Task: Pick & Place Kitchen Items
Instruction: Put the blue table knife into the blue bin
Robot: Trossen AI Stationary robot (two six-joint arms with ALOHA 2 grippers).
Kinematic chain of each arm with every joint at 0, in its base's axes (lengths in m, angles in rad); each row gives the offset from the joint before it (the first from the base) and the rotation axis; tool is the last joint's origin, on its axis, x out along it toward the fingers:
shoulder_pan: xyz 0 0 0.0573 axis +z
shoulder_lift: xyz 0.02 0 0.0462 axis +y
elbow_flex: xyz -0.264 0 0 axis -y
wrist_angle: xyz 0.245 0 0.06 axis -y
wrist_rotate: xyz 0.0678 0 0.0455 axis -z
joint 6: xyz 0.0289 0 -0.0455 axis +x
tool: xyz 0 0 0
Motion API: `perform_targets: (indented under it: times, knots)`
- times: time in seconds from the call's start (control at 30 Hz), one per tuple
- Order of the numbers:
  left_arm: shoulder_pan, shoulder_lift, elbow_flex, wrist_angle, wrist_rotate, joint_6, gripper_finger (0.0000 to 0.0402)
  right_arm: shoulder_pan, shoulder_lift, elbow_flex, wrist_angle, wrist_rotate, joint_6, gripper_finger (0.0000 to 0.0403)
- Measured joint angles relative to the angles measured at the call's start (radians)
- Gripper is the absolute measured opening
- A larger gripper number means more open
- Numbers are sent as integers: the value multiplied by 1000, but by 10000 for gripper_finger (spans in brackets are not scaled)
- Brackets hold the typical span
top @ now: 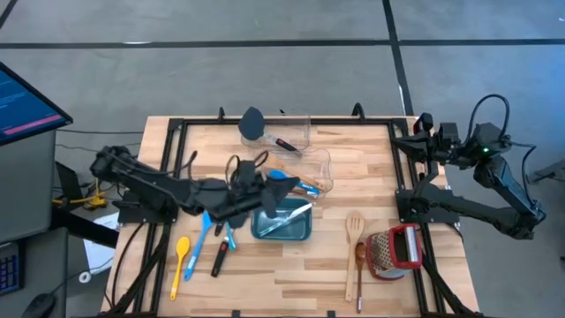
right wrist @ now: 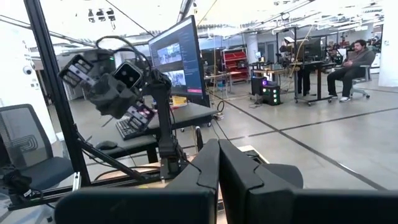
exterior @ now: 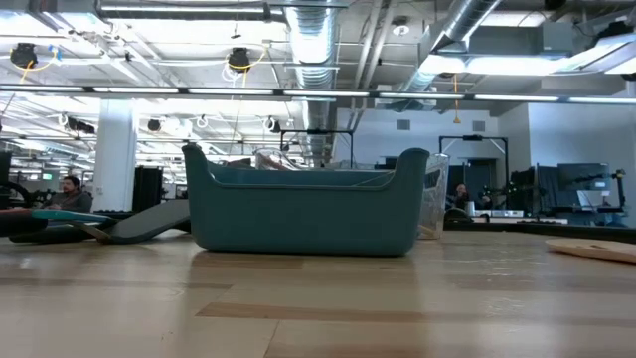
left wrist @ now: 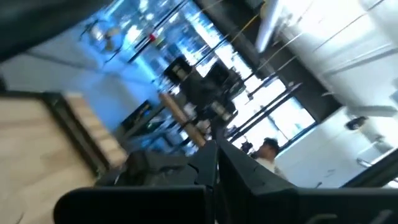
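teal bin (top: pixel 281 226), yellow spoon (top: pixel 180 256), blue spoon (top: pixel 202 237), red-and-silver grater (top: pixel 400 249)

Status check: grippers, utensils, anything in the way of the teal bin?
Left gripper shut, empty, over table centre by teal bin. Right gripper shut, parked at right edge. Yellow spoon and wooden spatula lie loose on table. Clear container crowds bin's far side.

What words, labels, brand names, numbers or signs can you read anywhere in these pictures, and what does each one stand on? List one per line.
None can be read.
Monitor beside the table's left edge: lines of text on a blue screen, too small to read.
Monitor in the right wrist view: windows with text, too blurred to read.
Red grater and utensils on the table: no visible lettering.
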Motion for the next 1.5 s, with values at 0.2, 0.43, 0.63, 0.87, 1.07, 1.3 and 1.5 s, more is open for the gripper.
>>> perform_targets:
  times: [0.2,0.43,0.63,0.87,1.07,1.3,1.5]
  knots:
    - [-70,13,15,-259,-65,-365,1,0,0,0,-10,-3,0,0]
    - [-56,-14,15,-672,249,-909,1,0,0,0,-82,-2,-37,0]
    - [-10,-18,15,-1035,679,-1117,1,0,0,0,-153,-2,-79,0]
    - [30,-18,14,-1384,776,-1170,1,0,0,0,-188,-2,-80,0]
    - [39,-25,-67,-1410,833,-1301,1,0,0,0,-187,-2,-102,0]
    - [37,-26,-166,-1406,923,-1454,3,0,0,0,-187,2,-117,0]
    - [41,-26,-217,-1401,919,-1489,4,0,0,0,-187,4,-117,0]
